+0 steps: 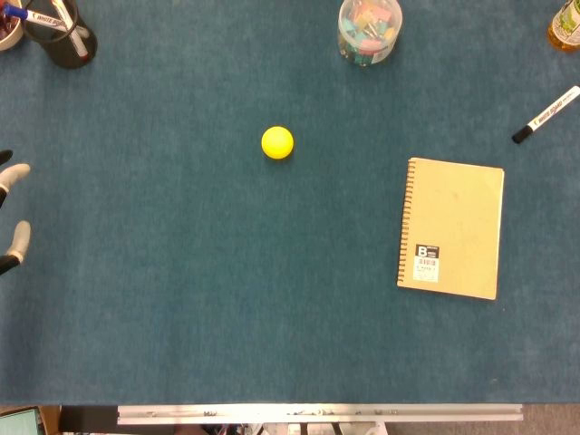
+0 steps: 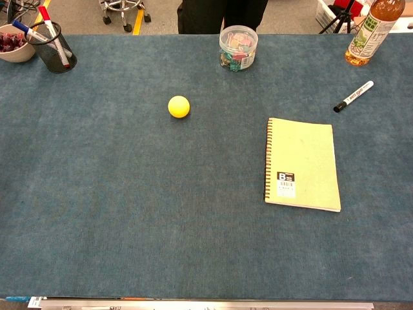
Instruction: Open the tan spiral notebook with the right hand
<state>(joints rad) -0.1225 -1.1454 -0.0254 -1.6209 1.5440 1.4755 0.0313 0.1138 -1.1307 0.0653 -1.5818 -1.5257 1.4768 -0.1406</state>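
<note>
The tan spiral notebook [image 1: 451, 227] [image 2: 301, 164] lies closed and flat on the blue table, right of centre, with its spiral along the left edge and a black label near its lower left corner. Of my left hand [image 1: 13, 217] only grey fingertips show at the left edge of the head view, spread apart with nothing between them. The chest view does not show it. My right hand appears in neither view.
A yellow ball [image 1: 277, 142] [image 2: 179, 106] sits mid-table. A clear jar of clips [image 1: 369, 30] [image 2: 238, 48] stands at the back. A black marker [image 1: 545, 115] [image 2: 353, 96] lies beyond the notebook. A mesh pen cup [image 2: 54, 44], a bowl [image 2: 14, 45] and a drink bottle [image 2: 370, 30] are in the far corners.
</note>
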